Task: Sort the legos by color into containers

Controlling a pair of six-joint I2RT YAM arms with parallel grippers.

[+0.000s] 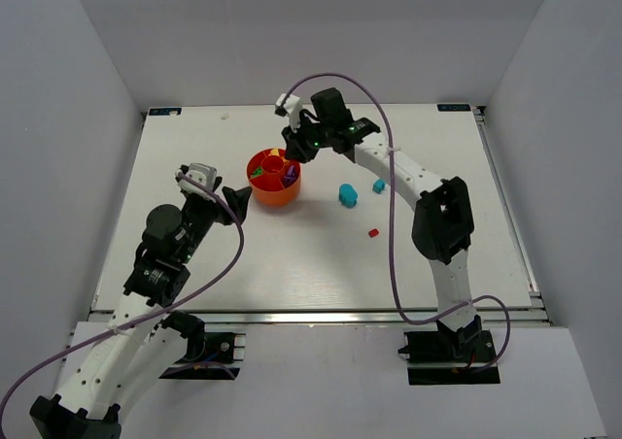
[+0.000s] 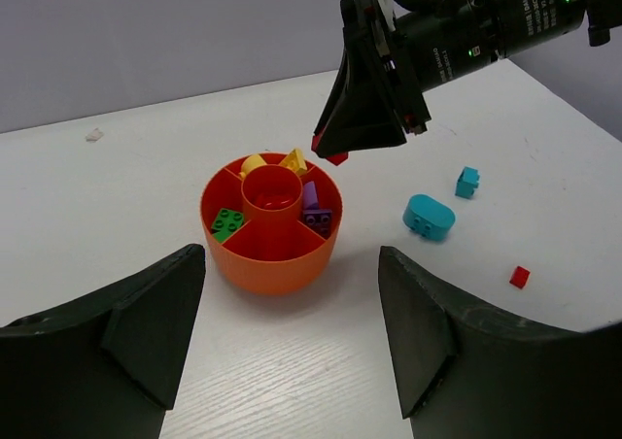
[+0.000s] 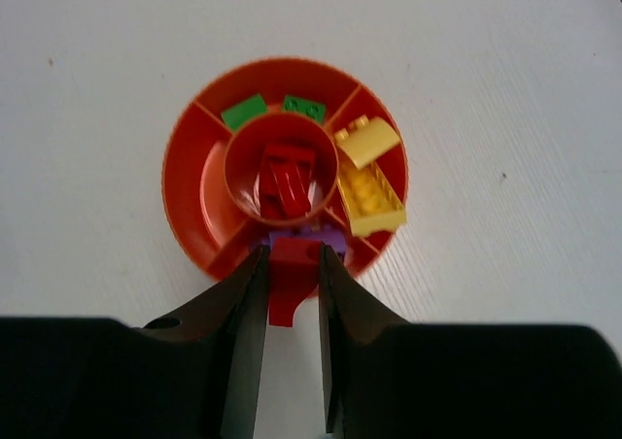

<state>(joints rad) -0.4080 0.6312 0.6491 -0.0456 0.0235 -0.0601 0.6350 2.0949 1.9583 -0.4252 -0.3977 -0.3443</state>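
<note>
The round orange tub (image 1: 275, 191) stands on the table; it also shows in the left wrist view (image 2: 272, 264) and the right wrist view (image 3: 185, 196). Its compartments hold green (image 3: 244, 112), yellow (image 3: 369, 191) and purple (image 3: 330, 237) legos, and red legos (image 3: 287, 182) lie in the central cup. My right gripper (image 3: 290, 264) is shut on a red lego (image 3: 292, 276) and holds it above the tub's rim; it shows in the left wrist view (image 2: 335, 154) too. My left gripper (image 2: 292, 332) is open and empty, just short of the tub.
A large teal piece (image 1: 347, 195), a small teal brick (image 1: 378, 185) and a small red brick (image 1: 373, 232) lie on the table right of the tub. A small white scrap (image 2: 93, 135) lies at the far left.
</note>
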